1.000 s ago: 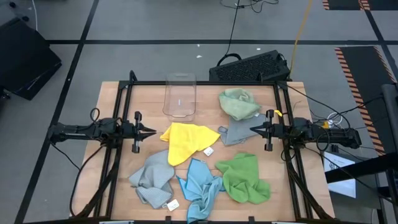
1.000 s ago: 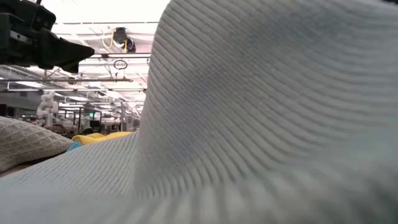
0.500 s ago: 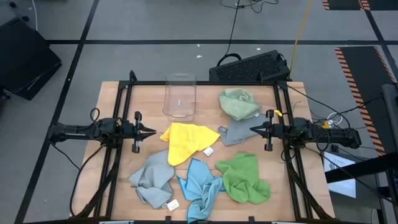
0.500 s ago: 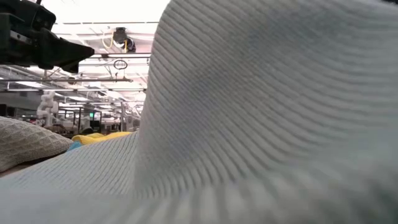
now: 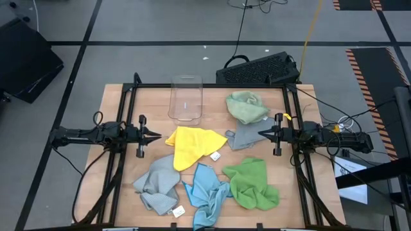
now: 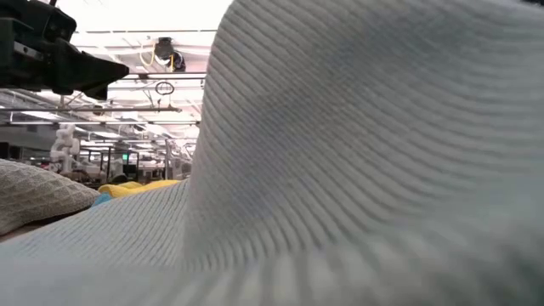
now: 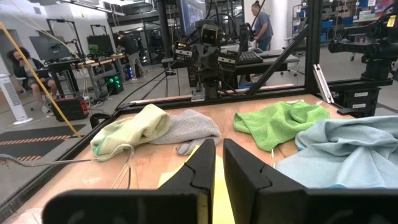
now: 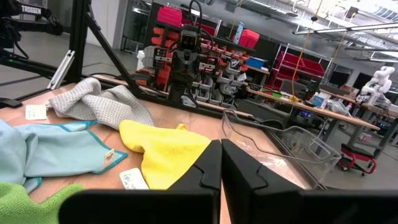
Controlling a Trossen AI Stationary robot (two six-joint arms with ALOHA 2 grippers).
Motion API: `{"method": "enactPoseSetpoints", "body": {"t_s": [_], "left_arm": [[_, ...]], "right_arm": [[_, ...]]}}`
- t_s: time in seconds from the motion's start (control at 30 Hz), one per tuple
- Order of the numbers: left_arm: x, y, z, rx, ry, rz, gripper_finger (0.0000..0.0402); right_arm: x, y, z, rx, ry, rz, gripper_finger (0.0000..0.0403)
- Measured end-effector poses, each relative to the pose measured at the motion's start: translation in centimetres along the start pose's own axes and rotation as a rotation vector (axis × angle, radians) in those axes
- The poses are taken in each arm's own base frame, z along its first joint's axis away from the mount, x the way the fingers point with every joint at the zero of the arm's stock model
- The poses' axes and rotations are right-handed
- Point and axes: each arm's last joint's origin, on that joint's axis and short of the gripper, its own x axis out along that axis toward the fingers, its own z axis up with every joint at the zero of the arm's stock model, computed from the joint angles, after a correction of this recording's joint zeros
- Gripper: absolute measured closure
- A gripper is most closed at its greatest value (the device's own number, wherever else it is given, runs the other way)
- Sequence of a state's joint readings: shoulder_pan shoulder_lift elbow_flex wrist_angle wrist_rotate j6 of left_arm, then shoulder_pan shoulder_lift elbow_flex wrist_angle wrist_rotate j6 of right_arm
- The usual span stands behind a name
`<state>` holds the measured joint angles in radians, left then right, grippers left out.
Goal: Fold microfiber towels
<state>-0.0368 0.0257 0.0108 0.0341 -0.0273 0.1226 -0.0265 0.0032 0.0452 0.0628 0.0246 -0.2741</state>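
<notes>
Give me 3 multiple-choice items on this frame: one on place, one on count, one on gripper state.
1. Where is the clear bin?
A. far edge of the table, beyond the yellow towel
B. under the bright green towel
C. in the right gripper

2. How many towels lie on the table?
A. three
B. six
C. nine

3. What does the left gripper hold?
A. the light blue towel
B. the bin
C. nothing, shut and empty

Answers:
1 A: the bin stands just beyond the yellow towel.
2 B: yellow, light blue, bright green, pale green and two grey.
3 C: its tip sits beside the yellow towel with nothing between the fingers; the right gripper is shut and empty too.
</notes>
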Motion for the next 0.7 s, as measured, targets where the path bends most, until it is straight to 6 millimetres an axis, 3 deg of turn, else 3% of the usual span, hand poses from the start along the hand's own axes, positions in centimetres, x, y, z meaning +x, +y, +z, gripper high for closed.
{"method": "enactPoseSetpoints", "body": {"t_s": [0.7], "left_arm": [[0.00, 0.00, -0.01, 0.000, 0.001, 0.000, 0.0366]], "right_arm": [[0.00, -0.06, 0.23, -0.018, -0.024, -0.007, 0.0403]]}}
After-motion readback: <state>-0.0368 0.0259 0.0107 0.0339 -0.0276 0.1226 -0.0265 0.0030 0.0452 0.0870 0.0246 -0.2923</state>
